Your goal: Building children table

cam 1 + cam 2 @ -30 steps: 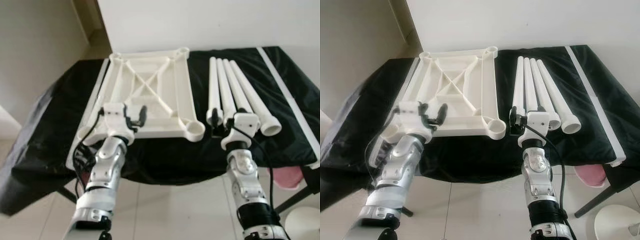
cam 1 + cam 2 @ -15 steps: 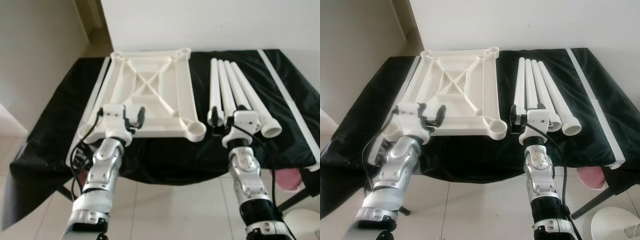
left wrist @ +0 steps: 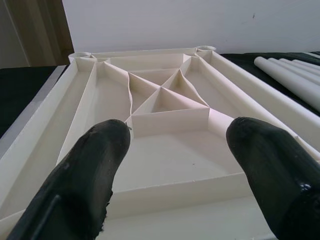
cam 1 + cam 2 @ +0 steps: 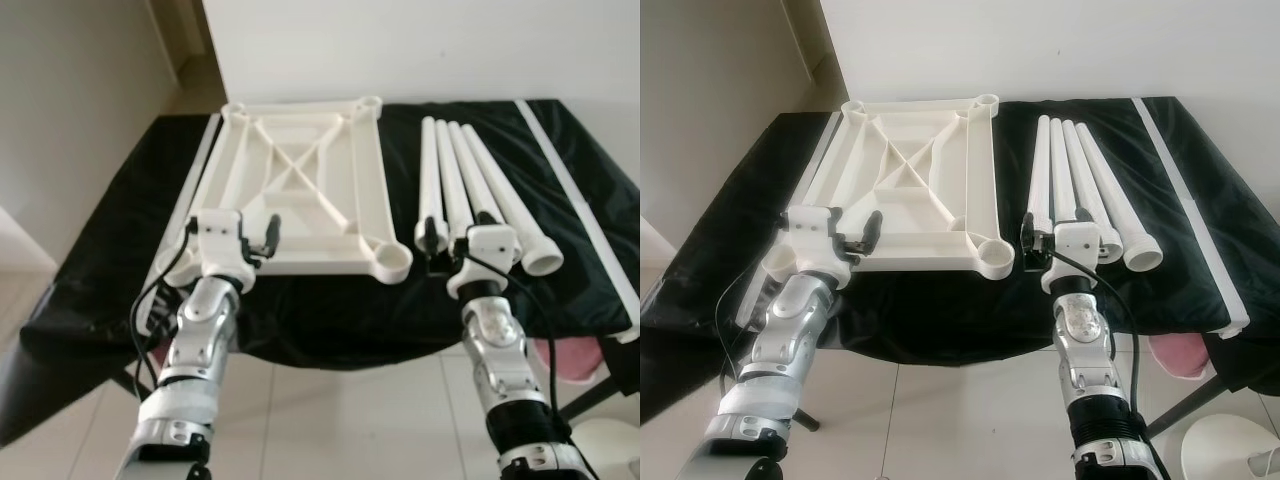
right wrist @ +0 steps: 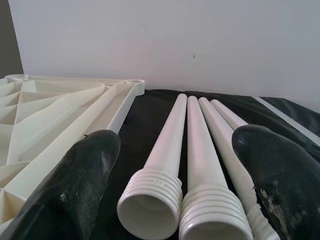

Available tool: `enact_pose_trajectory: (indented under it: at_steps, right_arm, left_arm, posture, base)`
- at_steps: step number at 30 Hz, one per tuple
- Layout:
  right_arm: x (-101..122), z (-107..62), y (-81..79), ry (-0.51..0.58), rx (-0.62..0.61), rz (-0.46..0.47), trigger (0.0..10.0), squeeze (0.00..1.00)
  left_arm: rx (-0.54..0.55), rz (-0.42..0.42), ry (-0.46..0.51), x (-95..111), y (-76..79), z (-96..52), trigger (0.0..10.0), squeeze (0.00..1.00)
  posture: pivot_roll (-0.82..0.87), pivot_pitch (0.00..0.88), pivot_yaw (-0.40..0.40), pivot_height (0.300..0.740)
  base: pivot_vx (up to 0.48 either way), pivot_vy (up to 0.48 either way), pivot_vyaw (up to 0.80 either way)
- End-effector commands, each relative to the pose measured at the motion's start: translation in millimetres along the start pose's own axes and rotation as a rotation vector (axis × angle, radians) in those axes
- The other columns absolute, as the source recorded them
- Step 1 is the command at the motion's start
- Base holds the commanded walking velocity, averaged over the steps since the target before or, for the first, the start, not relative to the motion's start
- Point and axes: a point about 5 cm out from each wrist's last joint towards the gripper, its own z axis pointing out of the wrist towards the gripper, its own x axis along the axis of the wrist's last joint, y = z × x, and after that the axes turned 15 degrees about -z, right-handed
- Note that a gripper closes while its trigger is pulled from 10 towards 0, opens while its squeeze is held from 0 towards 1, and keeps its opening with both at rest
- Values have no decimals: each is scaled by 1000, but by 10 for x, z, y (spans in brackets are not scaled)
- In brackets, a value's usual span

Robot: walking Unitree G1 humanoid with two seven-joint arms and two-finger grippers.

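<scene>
White tabletop panel (image 4: pixel 300 190) lies underside up on the black-draped bench (image 4: pixel 110 250), four white legs (image 4: pixel 470 185) just beside it. Left pincer (image 3: pixel 175 165) gapes empty at the panel's near edge; right pincer (image 5: pixel 175 185) gapes empty before the legs' threaded ends.

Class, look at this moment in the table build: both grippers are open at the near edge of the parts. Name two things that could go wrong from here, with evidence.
1. The four legs lie packed side by side; the open right gripper faces their threaded ends, so closing might pinch two or roll one away.
2. The tabletop lies at the far edge of the black cloth; a nudge from the left gripper could slide it.
</scene>
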Motion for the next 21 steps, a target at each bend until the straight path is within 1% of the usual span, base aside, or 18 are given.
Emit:
enact_pose_trajectory:
  at_steps: [1,4,21]
  right_arm:
    - [-21,-18,-33,-3,8,-10,10000,0]
    - [-24,-21,-36,-4,7,-11,10000,0]
    - [-59,-22,-17,-9,-4,-22,10000,0]
  left_arm:
    - [42,-14,-2,-8,-39,11,10000,0]
    - [46,-11,-3,-9,-48,10,10000,0]
    - [27,-4,-17,-21,-26,3,10000,0]
  posture:
    - [-36,0,56,740]
    - [-37,0,56,740]
    - [-28,0,68,740]
  base:
    - [0,0,0]
    - [0,0,0]
    - [0,390,0]
